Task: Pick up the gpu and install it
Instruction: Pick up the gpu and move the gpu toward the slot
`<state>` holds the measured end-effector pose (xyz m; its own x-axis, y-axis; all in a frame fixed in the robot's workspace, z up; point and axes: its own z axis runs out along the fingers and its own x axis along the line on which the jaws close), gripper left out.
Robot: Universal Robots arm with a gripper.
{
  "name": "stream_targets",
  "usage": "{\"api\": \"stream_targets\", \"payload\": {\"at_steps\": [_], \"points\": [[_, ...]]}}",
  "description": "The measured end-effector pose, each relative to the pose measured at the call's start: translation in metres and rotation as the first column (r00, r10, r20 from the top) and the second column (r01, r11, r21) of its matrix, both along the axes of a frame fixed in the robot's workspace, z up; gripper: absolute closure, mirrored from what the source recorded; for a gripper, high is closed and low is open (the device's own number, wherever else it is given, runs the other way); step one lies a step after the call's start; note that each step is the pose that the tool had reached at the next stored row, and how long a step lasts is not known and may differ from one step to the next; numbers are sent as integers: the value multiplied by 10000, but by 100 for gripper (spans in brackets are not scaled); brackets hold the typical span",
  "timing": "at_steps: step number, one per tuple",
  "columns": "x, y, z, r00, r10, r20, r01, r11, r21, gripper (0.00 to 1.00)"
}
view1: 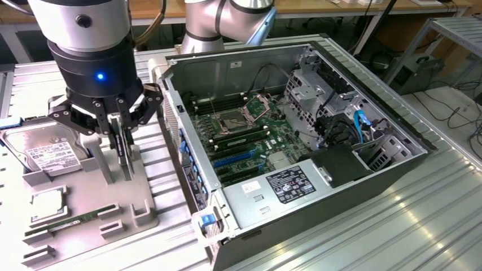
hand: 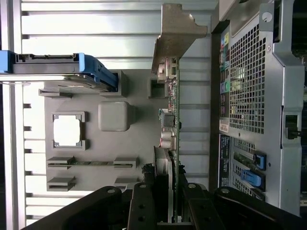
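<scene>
Currently claw (hand: 170, 191) clamps gpu (hand: 173, 96) edge-on at gray fixture (hand: 141, 120); card's gripped end hidden between fingers (hand: 144, 206).

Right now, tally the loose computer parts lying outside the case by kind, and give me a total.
hard drive: 1
CPU: 1
RAM stick: 1
gpu: 1
Total: 4

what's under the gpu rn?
The grey holder tray: the gpu, clamped edge-on in the gripper, stands over its edge nearest the PC case. The card covers its own slot, so whether it's seated or lifted can't be told.
</scene>
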<state>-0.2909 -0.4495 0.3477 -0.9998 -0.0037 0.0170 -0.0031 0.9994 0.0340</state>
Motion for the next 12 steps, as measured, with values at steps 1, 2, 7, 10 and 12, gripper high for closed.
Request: {"api": "stream_targets", "payload": {"at_steps": [1, 2, 7, 10, 12], "points": [[0, 0, 8, 10000, 0, 0, 0, 10000, 0, 73], [0, 0, 15, 10000, 0, 0, 0, 10000, 0, 73], [0, 0, 72, 10000, 0, 0, 0, 10000, 0, 73], [0, 0, 125, 10000, 0, -2, 0, 10000, -1, 73], [1, -1, 146, 10000, 1, -2, -1, 10000, 0, 73]]}}
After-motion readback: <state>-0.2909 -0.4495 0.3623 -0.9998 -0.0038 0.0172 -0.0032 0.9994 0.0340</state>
